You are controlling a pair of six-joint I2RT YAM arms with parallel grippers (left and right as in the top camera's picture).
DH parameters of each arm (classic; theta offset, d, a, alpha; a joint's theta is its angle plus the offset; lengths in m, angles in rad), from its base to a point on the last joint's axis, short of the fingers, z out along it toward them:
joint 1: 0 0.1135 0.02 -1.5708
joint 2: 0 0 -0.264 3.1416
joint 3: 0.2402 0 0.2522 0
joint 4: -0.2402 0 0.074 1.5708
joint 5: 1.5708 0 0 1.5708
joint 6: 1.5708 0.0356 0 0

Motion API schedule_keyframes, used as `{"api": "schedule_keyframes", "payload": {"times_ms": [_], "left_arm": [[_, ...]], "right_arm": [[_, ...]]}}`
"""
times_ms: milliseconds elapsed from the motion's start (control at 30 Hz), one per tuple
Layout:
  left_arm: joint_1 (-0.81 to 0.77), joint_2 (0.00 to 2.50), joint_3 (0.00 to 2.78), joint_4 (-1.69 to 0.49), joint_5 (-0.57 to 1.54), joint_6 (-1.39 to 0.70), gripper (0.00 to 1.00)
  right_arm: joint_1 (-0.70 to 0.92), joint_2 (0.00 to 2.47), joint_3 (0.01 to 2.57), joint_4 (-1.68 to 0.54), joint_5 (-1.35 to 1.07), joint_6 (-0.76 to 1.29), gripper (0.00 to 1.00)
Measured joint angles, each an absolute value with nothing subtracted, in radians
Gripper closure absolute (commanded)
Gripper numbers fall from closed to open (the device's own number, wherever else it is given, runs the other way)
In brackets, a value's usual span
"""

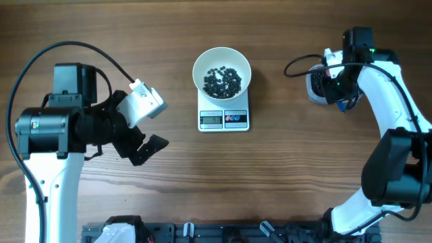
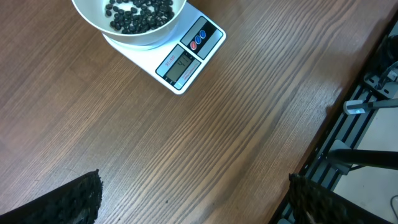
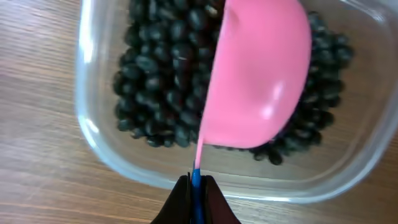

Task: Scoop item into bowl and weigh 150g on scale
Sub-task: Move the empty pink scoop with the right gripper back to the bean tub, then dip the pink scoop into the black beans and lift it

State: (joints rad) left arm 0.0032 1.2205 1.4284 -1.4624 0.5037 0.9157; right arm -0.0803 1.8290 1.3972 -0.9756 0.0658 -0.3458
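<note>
The white bowl [image 1: 222, 62] stands on the small white scale [image 1: 224, 119] and holds a thin layer of black beans [image 1: 222, 81]. In the left wrist view the bowl [image 2: 93, 15] and the scale [image 2: 189, 59] are at the top. My left gripper [image 1: 145, 148] hangs open over bare wood to the left of the scale, its fingertips [image 2: 74, 199] wide apart. My right gripper [image 3: 196, 186] is shut on the blue handle [image 3: 196, 179] of the pink scoop [image 3: 258, 81]. The scoop is tilted over the beans [image 3: 155, 81] in the clear tub [image 3: 93, 124].
The clear tub [image 1: 314, 86] sits at the back right, mostly hidden by the right arm. A black rail [image 1: 223, 233] runs along the table's front edge. Wooden tabletop [image 1: 283, 169] lies between the arms.
</note>
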Motion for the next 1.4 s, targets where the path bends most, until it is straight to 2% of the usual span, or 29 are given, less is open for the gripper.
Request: {"api": "schedule_keyframes", "payload": {"times_ms": [233, 867, 1000, 1400], "left_arm": [[0.003, 1.221, 1.428, -1.462, 0.504, 0.916, 0.0], [0.003, 1.221, 1.428, -1.462, 0.504, 0.916, 0.0], [0.003, 1.221, 1.428, -1.462, 0.504, 0.916, 0.0], [0.003, 1.221, 1.428, -1.462, 0.504, 0.916, 0.0]], "right_arm": [[-0.101, 1.829, 1.397, -0.996, -0.078, -0.366, 0.96], [-0.49, 1.921, 1.397, -1.049, -0.753, -0.369, 0.96], [-0.545, 1.921, 1.397, -1.107, -0.823, -0.369, 0.96], [-0.571, 1.916, 1.397, -1.253, -1.052, -0.368, 0.96]]}}
